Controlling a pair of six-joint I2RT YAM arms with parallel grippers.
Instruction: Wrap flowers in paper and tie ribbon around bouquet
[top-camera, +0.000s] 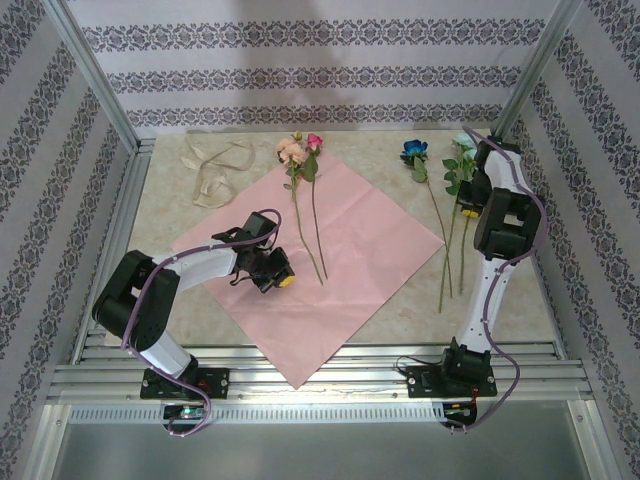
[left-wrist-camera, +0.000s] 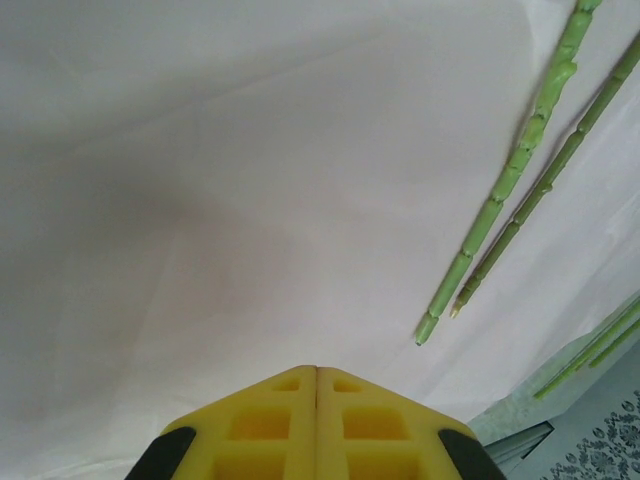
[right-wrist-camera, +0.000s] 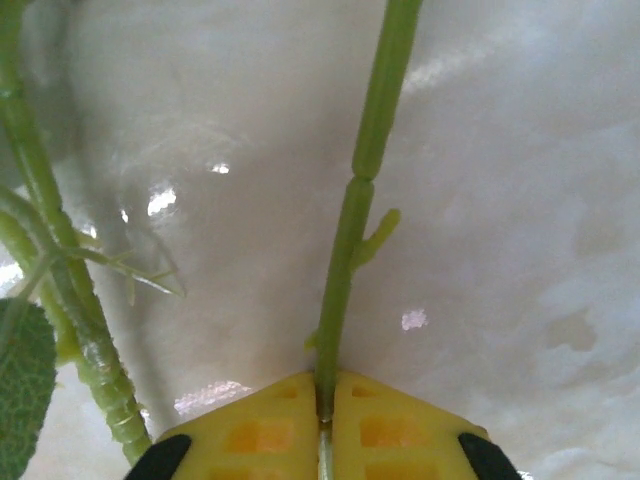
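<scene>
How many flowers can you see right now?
4. The peach flower and pink flower lie on the paper; the blue flower and teal flower lie on the table beside it. The right arm may hide another.

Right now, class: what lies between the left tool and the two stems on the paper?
Bare paper: in the left wrist view, nothing lies between the shut left tool and the stems.

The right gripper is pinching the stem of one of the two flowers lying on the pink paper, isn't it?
Not quite. The right gripper is pinching a stem, but of one of the flowers lying on the bare table beside the paper, not on it. The top external view shows this.
</scene>
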